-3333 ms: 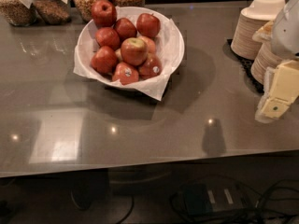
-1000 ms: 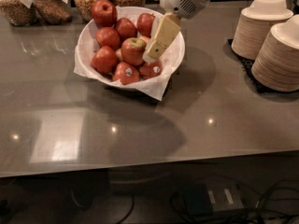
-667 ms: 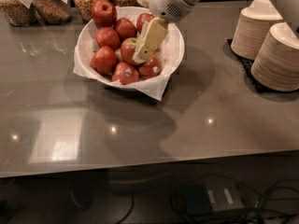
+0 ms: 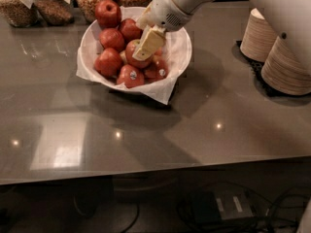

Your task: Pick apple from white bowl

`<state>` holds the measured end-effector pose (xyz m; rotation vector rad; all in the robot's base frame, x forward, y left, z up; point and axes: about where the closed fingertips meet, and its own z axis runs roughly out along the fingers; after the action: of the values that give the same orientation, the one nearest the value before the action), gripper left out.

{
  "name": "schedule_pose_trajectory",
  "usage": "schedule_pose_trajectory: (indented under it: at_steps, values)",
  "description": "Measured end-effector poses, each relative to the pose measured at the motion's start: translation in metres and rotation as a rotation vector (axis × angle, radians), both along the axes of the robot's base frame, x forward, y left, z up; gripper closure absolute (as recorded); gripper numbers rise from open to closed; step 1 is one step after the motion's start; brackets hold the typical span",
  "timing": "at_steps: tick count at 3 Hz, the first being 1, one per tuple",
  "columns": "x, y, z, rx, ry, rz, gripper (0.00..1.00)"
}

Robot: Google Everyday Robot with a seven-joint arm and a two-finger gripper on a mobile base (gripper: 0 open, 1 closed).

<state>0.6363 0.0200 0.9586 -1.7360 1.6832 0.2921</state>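
Over the wide round white paper-lined bowl [image 4: 185,50], cream-coloured gripper [image 4: 141,52] angled down at the largest red apple [image 4: 131,60] lying mid-bowl among smaller red apples [image 4: 109,61], gripper part open.

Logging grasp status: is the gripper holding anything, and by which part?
Cannot be told: the gripper sits in the white bowl over the apple, hiding any contact.

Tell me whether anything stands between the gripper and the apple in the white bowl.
Nothing visible does. The gripper is down in the white bowl, directly over the apple. Other apples crowd beside it, not between.
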Motion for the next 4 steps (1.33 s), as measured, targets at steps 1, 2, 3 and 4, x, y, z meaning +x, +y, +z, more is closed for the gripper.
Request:
schedule_pose_trajectory:
  at_steps: [1, 2, 3, 4]
  values:
    - [0.009, -0.002, -0.015, -0.015, 0.021, -0.013, 0.33]
    - [0.014, -0.003, -0.029, -0.031, 0.045, -0.020, 0.32]
    - [0.017, -0.003, -0.039, -0.045, 0.064, -0.023, 0.35]
    - [0.016, -0.002, -0.042, -0.049, 0.070, -0.022, 0.42]
